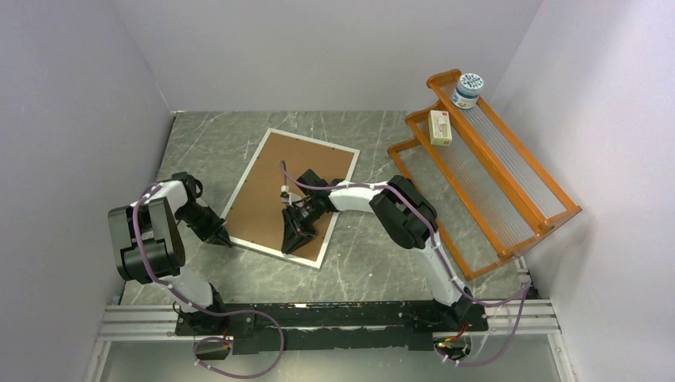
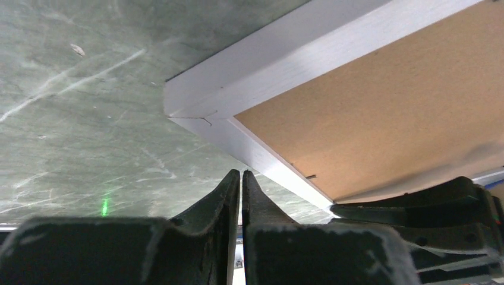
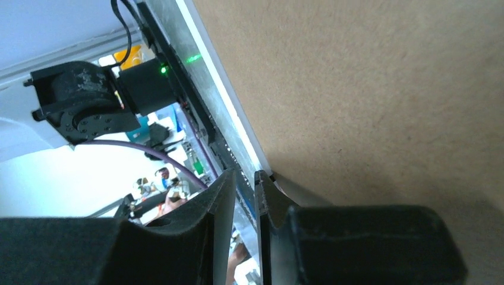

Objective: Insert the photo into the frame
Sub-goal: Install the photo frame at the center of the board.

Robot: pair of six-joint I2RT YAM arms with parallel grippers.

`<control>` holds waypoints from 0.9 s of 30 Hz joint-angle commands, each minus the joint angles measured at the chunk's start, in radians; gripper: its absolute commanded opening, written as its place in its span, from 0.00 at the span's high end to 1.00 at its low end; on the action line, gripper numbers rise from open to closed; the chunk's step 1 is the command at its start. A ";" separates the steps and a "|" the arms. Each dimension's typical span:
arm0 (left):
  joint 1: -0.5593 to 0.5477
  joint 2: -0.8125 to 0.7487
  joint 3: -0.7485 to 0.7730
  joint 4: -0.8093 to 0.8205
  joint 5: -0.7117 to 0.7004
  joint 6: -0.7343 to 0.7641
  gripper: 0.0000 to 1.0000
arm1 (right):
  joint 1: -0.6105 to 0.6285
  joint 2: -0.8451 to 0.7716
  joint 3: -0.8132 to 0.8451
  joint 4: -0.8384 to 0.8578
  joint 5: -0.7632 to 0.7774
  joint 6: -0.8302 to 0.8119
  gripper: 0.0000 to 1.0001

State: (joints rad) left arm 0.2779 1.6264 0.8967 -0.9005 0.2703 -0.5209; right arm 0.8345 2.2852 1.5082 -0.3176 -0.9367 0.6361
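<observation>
By the frame's near-left corner, the left arm holds its jaws pressed together on nothing, just off the silvery rim. The frame lies face down on the counter, with the brown backing board seated inside it. The photo is nowhere in sight. If it is under the board, I'd say little remains but securing the back. The right arm reaches over the near edge, its jaws nearly together. I cannot tell whether they pinch anything.

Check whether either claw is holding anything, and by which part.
Left claw shut on nothing, beside the frame corner; whether the right claw holds anything cannot be told.
</observation>
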 commanded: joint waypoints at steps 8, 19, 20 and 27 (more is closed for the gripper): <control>-0.006 -0.002 0.019 -0.015 -0.019 -0.016 0.90 | -0.078 0.119 -0.002 -0.081 0.714 -0.230 0.74; -0.005 -0.119 0.105 0.011 0.038 0.032 0.85 | -0.082 -0.124 -0.047 -0.047 0.666 -0.213 0.72; -0.005 -0.127 0.123 0.018 0.042 0.038 0.82 | -0.083 -0.155 -0.050 -0.044 0.653 -0.203 0.72; -0.005 -0.046 0.273 0.088 0.036 0.086 0.38 | -0.094 -0.328 -0.091 -0.075 0.780 -0.075 0.63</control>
State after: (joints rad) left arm 0.2756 1.5299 1.0878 -0.8757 0.2970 -0.4786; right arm 0.7567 2.0708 1.4384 -0.3515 -0.3649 0.5087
